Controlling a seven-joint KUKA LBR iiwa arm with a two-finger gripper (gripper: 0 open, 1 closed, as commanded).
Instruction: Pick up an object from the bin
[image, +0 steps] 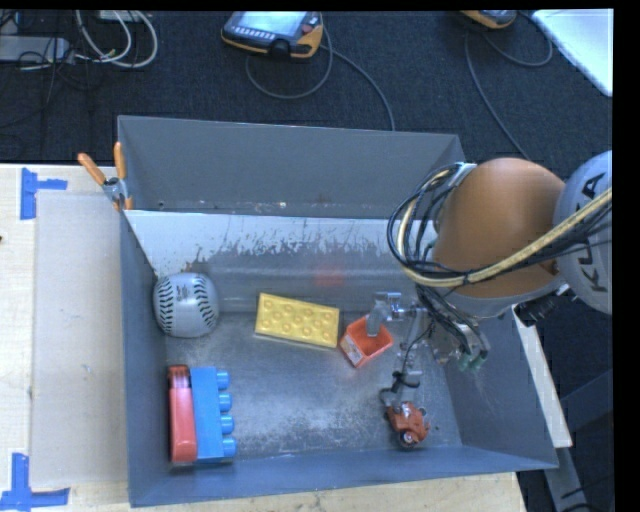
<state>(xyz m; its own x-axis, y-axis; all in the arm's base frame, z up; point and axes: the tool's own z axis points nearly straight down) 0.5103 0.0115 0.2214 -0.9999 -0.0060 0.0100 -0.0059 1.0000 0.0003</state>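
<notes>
My gripper (396, 347) hangs low in the right half of the bin, under the arm's orange dome. Its fingers stand open, with nothing between them. One fingertip (381, 316) is right beside a small orange block (364, 343) on the bin floor. The other fingertip (404, 380) is just above a little red toy car (408, 424), which lies near the bin's front right corner. A flat yellow studded brick (296, 320) lies to the left of the orange block.
A grey striped ball (185, 303) rests against the left wall. A blue brick (213, 414) and a red brick (181, 416) lie side by side at the front left. Bare floor lies between them and the toy car.
</notes>
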